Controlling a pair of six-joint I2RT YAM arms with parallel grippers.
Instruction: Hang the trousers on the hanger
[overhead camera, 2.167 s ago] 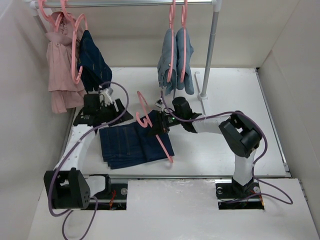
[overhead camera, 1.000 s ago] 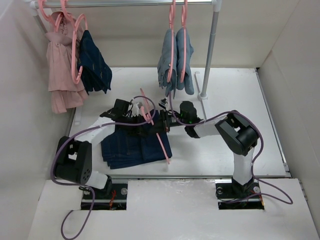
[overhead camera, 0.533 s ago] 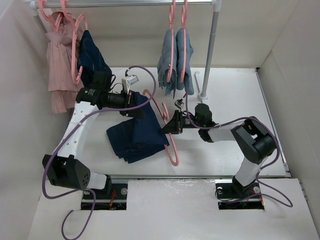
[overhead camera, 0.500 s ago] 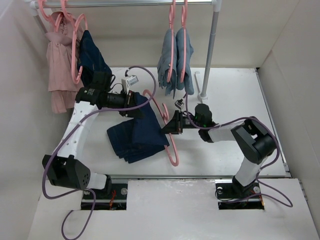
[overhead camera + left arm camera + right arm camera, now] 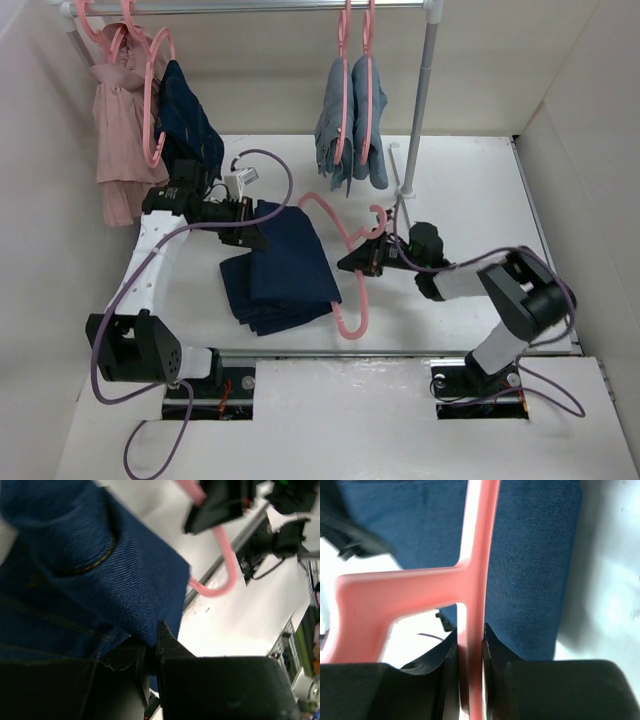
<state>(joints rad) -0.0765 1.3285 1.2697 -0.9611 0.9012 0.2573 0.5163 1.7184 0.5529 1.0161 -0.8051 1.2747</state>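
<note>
Three views: one overhead, two wrist close-ups.
Top camera is looking steeply down from high behind the near edge, taking in the whole surface (image 5: pixel 460 180). Left wrist camera is sitting right behind its jaws, peering past the trousers (image 5: pixel 75 580) toward the hanger (image 5: pixel 225 555). Right wrist camera is looking along its jaws, very near, at the same hanger and denim; all three are sharing that pair.

A robot test cell in a lab. Plain white panel walls (image 5: pixel 590 120) box in a white table (image 5: pixel 470 190), and two black-and-white robot arms (image 5: pixel 150 265) are bolted at its near edge. A metal clothes rail (image 5: pixel 250 6) at the far side carries garments on pink plastic hangers (image 5: pixel 368 60).
</note>
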